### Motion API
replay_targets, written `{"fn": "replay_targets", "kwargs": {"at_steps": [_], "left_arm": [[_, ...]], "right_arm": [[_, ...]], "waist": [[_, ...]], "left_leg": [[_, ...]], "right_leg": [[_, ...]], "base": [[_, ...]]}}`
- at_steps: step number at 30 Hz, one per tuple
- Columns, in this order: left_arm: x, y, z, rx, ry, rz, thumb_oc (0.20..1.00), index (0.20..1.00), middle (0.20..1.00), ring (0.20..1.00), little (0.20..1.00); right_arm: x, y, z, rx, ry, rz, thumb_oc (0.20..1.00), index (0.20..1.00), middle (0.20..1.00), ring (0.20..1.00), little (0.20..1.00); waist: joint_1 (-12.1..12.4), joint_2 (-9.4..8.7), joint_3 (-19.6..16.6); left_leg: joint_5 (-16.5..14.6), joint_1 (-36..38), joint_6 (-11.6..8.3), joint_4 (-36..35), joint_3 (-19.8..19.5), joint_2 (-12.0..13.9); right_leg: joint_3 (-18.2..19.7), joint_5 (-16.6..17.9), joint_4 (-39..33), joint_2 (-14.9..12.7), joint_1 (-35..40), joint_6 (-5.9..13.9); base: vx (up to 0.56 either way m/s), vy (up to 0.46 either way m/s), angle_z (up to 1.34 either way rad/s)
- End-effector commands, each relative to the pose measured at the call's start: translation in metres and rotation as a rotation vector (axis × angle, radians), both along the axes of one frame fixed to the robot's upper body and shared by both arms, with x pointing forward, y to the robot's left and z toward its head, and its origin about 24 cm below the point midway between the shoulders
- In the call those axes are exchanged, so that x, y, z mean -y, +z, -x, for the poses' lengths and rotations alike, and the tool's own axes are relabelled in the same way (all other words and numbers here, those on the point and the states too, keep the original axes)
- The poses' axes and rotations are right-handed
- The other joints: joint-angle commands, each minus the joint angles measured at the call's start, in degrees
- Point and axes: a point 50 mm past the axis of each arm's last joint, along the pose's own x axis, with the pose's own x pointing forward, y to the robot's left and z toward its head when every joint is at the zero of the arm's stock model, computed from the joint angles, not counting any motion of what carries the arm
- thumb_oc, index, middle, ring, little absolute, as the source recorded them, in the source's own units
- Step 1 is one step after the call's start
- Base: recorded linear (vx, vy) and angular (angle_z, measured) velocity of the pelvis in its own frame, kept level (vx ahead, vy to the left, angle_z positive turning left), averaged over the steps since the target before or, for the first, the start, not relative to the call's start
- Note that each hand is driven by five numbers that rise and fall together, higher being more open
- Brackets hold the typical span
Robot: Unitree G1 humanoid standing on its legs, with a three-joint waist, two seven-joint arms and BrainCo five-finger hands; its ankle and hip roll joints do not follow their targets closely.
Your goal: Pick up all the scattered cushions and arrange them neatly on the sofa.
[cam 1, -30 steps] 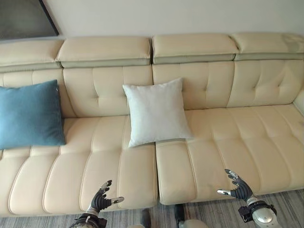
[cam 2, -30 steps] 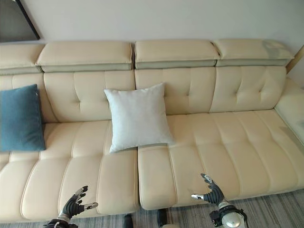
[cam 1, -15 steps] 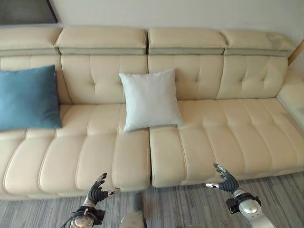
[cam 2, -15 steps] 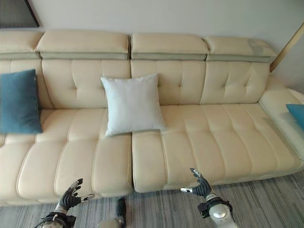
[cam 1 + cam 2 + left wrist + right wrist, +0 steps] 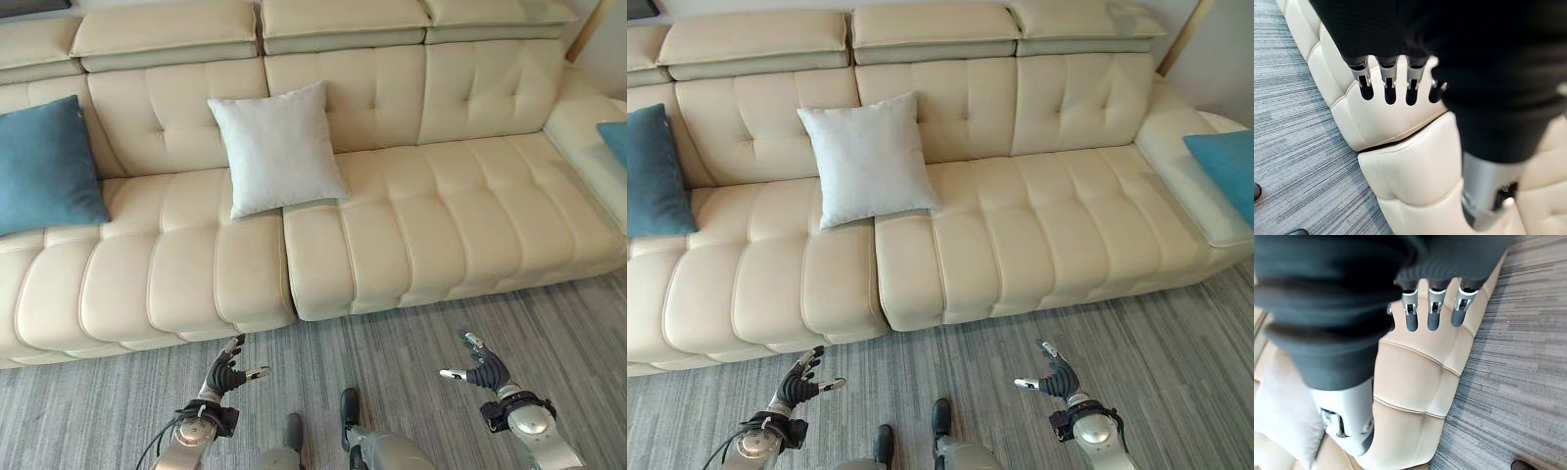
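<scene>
The cushions are what this job is about, and three show. A white cushion leans up against the back of the cream sofa, near the top middle of the picture. A dark blue cushion leans at the far left edge. A brighter blue cushion lies flat on the sofa's side part at the right edge, partly cut off by the frame.

Both hands are empty. The left hand hangs low in the picture over the grey striped floor, a little left of the middle, with fingers loose and apart. The right hand is at the lower right, also over the floor, fingers spread and holding nothing.

I think the robot is looking for the next cushion to fix. The bright blue one looks like the one to get, since it lies flat and off to the side. To do it well, walk closer first, because both hands are well apart from it. Then take it with both hands at its edges, lift it, and stand it up against the sofa back like the other two.

The cushions look soft, square and puffy, so they should squash a bit when held.
</scene>
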Motion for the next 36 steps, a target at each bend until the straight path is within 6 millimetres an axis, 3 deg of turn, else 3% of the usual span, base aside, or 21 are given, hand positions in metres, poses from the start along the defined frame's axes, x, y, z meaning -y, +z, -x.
{"fn": "replay_targets", "kwargs": {"at_steps": [1,7,10,12,13,14,15,16,17,18,19,21,22,23,24,26,28,30,32,33,36], "left_arm": [[-0.013,0.009,0.003,0.036,-0.035,-0.063,1.0,1.0,1.0,1.0,1.0],[-0.012,0.011,0.0,0.036,-0.055,-0.063,1.0,1.0,1.0,1.0,1.0],[-0.008,0.012,-0.004,0.048,-0.06,-0.055,1.0,1.0,1.0,1.0,1.0],[-0.005,0.013,-0.007,0.058,-0.066,-0.047,1.0,1.0,1.0,1.0,1.0],[-0.004,0.014,-0.008,0.063,-0.067,-0.041,1.0,1.0,1.0,1.0,1.0],[0.0,0.015,-0.01,0.073,-0.073,-0.031,1.0,1.0,1.0,1.0,1.0],[0.0,0.015,-0.01,0.073,-0.074,-0.031,1.0,1.0,1.0,1.0,1.0],[0.003,0.016,-0.011,0.073,-0.083,-0.017,1.0,1.0,1.0,1.0,1.0],[0.003,0.016,-0.011,0.073,-0.083,-0.017,1.0,1.0,1.0,1.0,1.0],[0.006,0.017,-0.012,0.075,-0.102,-0.007,1.0,1.0,1.0,1.0,1.0],[0.006,0.017,-0.012,0.074,-0.102,-0.007,1.0,1.0,1.0,1.0,1.0],[0.006,0.018,-0.011,0.074,-0.107,0.001,1.0,1.0,1.0,1.0,1.0],[0.006,0.018,-0.011,0.073,-0.107,0.001,1.0,1.0,1.0,1.0,1.0],[0.006,0.017,-0.009,0.066,-0.106,0.007,1.0,1.0,1.0,1.0,1.0],[0.009,0.016,-0.011,0.054,-0.127,0.007,1.0,1.0,1.0,1.0,1.0],[0.011,0.013,-0.009,0.041,-0.131,0.011,1.0,1.0,1.0,1.0,1.0],[0.017,0.012,-0.012,0.048,-0.143,0.026,1.0,1.0,1.0,1.0,1.0],[0.02,0.012,-0.014,0.056,-0.138,0.04,1.0,1.0,1.0,1.0,1.0],[0.023,0.01,-0.014,0.051,-0.126,0.052,1.0,1.0,1.0,1.0,1.0],[0.024,0.009,-0.014,0.05,-0.123,0.055,1.0,1.0,1.0,1.0,1.0],[0.025,0.007,-0.01,0.042,-0.117,0.063,1.0,1.0,1.0,1.0,1.0]], "right_arm": [[-0.003,0.004,0.0,0.038,-0.008,-0.045,1.0,1.0,1.0,1.0,1.0],[-0.006,-0.003,0.005,0.009,-0.039,-0.081,1.0,1.0,1.0,1.0,1.0],[-0.013,-0.001,-0.004,0.034,-0.04,-0.104,1.0,1.0,1.0,1.0,1.0],[-0.019,0.003,-0.011,0.06,-0.036,-0.122,1.0,1.0,1.0,1.0,1.0],[-0.021,0.005,-0.015,0.073,-0.034,-0.127,1.0,1.0,1.0,1.0,1.0],[-0.026,0.008,-0.02,0.093,-0.029,-0.145,1.0,1.0,1.0,1.0,1.0],[-0.026,0.008,-0.02,0.093,-0.029,-0.145,1.0,1.0,1.0,1.0,1.0],[-0.029,0.011,-0.023,0.108,-0.023,-0.152,1.0,1.0,1.0,1.0,1.0],[-0.029,0.011,-0.023,0.108,-0.023,-0.152,1.0,1.0,1.0,1.0,1.0],[-0.031,0.011,-0.025,0.112,-0.017,-0.153,1.0,1.0,1.0,1.0,1.0],[-0.03,0.011,-0.025,0.112,-0.017,-0.153,1.0,1.0,1.0,1.0,1.0],[-0.034,0.013,-0.026,0.113,0.021,-0.138,1.0,1.0,1.0,1.0,1.0],[-0.034,0.013,-0.026,0.112,0.021,-0.138,1.0,1.0,1.0,1.0,1.0],[-0.038,0.015,-0.028,0.123,0.032,-0.144,1.0,1.0,1.0,1.0,1.0],[-0.037,0.016,-0.026,0.125,0.03,-0.147,1.0,1.0,1.0,1.0,1.0],[-0.034,0.014,-0.022,0.117,0.014,-0.157,1.0,1.0,1.0,1.0,1.0],[-0.029,0.015,-0.02,0.129,-0.006,-0.153,1.0,1.0,1.0,1.0,1.0],[-0.026,0.019,-0.021,0.147,-0.012,-0.157,1.0,1.0,1.0,1.0,1.0],[-0.027,0.018,-0.02,0.135,-0.004,-0.155,1.0,1.0,1.0,1.0,1.0],[-0.027,0.017,-0.02,0.129,0.002,-0.149,1.0,1.0,1.0,1.0,1.0],[-0.025,0.016,-0.019,0.123,0.0,-0.138,1.0,1.0,1.0,1.0,1.0]], "waist": [[0.3,-0.84,-4.1],[-0.4,-1.02,-4.5],[-0.6,-0.99,-3.9],[-0.3,-0.89,-3.3],[-0.1,-0.76,-3.1],[0.6,-0.52,-2.7],[0.5,-0.52,-2.7],[1.0,-0.19,-2.6],[1.0,-0.19,-2.6],[1.3,-0.34,-3.2],[1.3,-0.35,-3.2],[1.7,-0.34,-4.0],[1.9,-0.35,-4.0],[2.3,-0.02,-3.9],[0.7,-0.13,-4.1],[-0.1,0.0,-4.4],[-0.7,0.06,-4.1],[-0.4,0.12,-3.0],[0.4,-0.19,-2.5],[1.0,-0.95,-2.2],[2.5,-1.46,-1.8]], "left_leg": [[-2.2,-4.3,-0.58,4.5,0.9,-0.3],[-2.7,-3.0,0.31,3.5,2.7,-0.8],[-3.3,-2.9,1.02,4.0,4.9,-0.8],[-3.8,-2.8,1.22,4.3,6.6,-0.4],[-3.9,-2.7,1.29,4.4,7.5,0.0],[-4.0,-2.1,1.35,4.4,9.5,0.9],[-4.0,-2.1,1.35,4.3,9.5,0.9],[-4.6,-0.9,1.45,4.2,12.1,1.7],[-4.6,-0.9,1.45,4.2,12.1,1.7],[-5.4,0.4,1.35,4.1,15.0,2.0],[-5.4,0.4,1.35,4.1,15.1,2.0],[-7.5,2.8,0.79,5.1,19.0,2.7],[-7.6,2.9,0.78,5.1,19.1,2.7],[-8.2,4.2,0.65,5.6,21.2,3.3],[-9.1,5.0,0.01,7.2,22.0,4.0],[-8.6,4.9,-0.96,9.8,22.3,4.9],[-5.2,1.9,-3.73,20.2,22.2,8.6],[-1.9,-1.0,-5.33,28.1,18.6,10.1],[-1.9,-4.1,-5.06,29.2,14.1,8.6],[-2.0,-6.9,-3.56,28.3,12.4,6.8],[-3.7,-11.1,-2.35,23.4,8.5,4.9]], "right_leg": [[1.5,-7.3,6.5,-5.0,2.4,6.97],[3.5,-6.7,7.5,-5.2,1.8,7.95],[5.1,-6.1,9.2,-4.9,0.0,8.62],[3.8,-5.7,10.5,-5.3,-1.3,9.1],[2.1,-5.7,11.1,-5.9,-1.8,9.18],[-3.5,-6.0,12.3,-7.9,-2.4,8.73],[-3.5,-6.0,12.3,-7.9,-2.5,8.73],[-9.8,-6.7,13.4,-10.3,-2.6,8.0],[-9.8,-6.7,13.4,-10.3,-2.6,8.0],[-15.7,-6.7,13.1,-12.4,-1.8,7.72],[-15.7,-6.7,13.1,-12.4,-1.8,7.73],[-22.5,-6.8,14.4,-13.9,-1.1,8.65],[-22.3,-6.8,14.5,-13.9,-1.1,8.69],[-28.1,-5.7,19.2,-16.1,-3.0,9.11],[-26.4,-7.5,17.5,-15.0,-2.9,8.75],[-24.7,-8.2,15.9,-13.7,-2.0,7.94],[-22.7,-8.9,12.6,-11.0,0.3,5.63],[-20.2,-10.0,10.1,-8.5,2.4,3.94],[-17.7,-10.7,8.5,-7.5,3.9,3.26],[-16.8,-9.9,7.6,-7.9,4.3,2.97],[-13.3,-10.9,6.5,-7.2,5.9,3.51]], "base": [[0.02,0.094,-0.62],[0.0,0.077,-0.28],[-0.04,0.06,-0.51],[-0.04,0.02,-0.67],[-0.03,-0.009,-0.85],[-0.01,-0.012,-1.06],[0.03,-0.041,-1.0],[0.03,-0.025,-1.5],[0.11,-0.069,-1.38],[0.08,-0.044,-1.49],[0.24,-0.084,-0.85],[0.2,-0.074,-1.27],[0.16,-0.133,-2.22],[0.27,-0.291,-1.79],[0.27,-0.302,-1.26],[0.23,-0.244,-0.14],[0.26,-0.335,-0.34],[0.23,-0.274,-0.52],[0.19,-0.12,-0.57],[0.16,-0.03,-0.69],[0.22,0.018,-1.04]]}}
